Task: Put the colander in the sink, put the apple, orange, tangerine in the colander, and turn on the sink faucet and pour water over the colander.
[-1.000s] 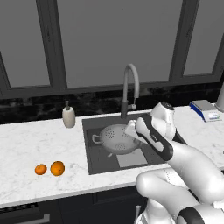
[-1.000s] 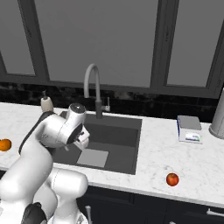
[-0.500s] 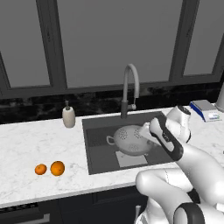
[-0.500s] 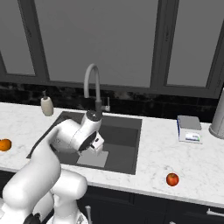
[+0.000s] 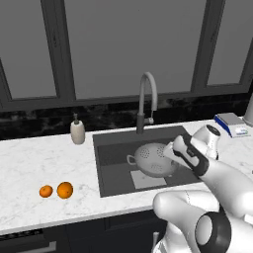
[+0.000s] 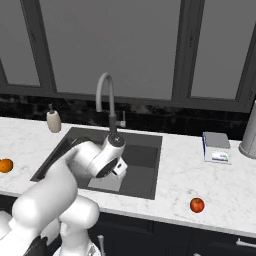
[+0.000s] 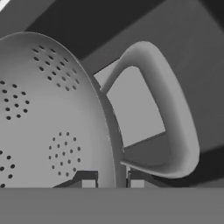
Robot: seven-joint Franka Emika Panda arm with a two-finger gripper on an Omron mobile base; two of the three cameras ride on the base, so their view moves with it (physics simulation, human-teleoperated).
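the big dark grey sink basin (image 5: 116, 170) at frame centre now has the shiny perforated metal colander (image 5: 154, 159) carried over its middle from the left, claw (image 7: 112, 180) clamped on its rim; lowering comes next

Legible text: none can be made out | white-and-blue flat box (image 6: 216, 147) on the marble counter (image 6: 220, 180): markings too small to be read
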